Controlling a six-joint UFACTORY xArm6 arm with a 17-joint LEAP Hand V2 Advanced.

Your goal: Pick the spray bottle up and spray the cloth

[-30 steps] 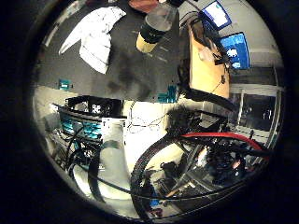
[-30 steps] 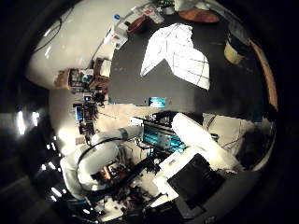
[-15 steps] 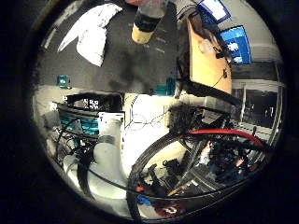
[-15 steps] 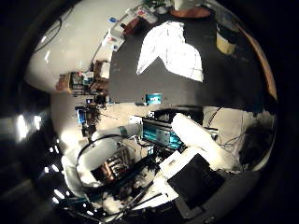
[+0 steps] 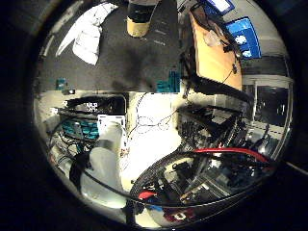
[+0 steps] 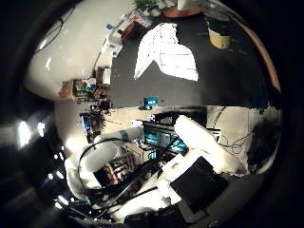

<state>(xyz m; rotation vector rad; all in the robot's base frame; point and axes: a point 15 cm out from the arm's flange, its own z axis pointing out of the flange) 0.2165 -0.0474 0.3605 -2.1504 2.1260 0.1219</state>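
The spray bottle [image 5: 139,19] stands upright on the black table [image 5: 144,62], showing a yellow base with a dark band above it. The white cloth [image 6: 166,52] lies crumpled flat on the same table, a short way from the bottle. Bare black tabletop separates the two. Both are small in the palm views, so my right hand is well away from them, out past the table's near edge. Of the hand itself, the white thumb shows; the arm's white link [image 6: 204,142] also reaches into view.
A wooden desk [image 5: 211,53] with blue screens [image 5: 243,36] stands beside the table. Teal clamps [image 5: 168,85] grip the table's near edge. Boxes [image 6: 123,33] and a plant [image 6: 145,4] sit at the far side. An equipment rack [image 5: 91,103] stands below the table.
Both views have shifted as the hand moved; the bottle and cloth now sit closer to the pictures' edges. They have not moved on the table.
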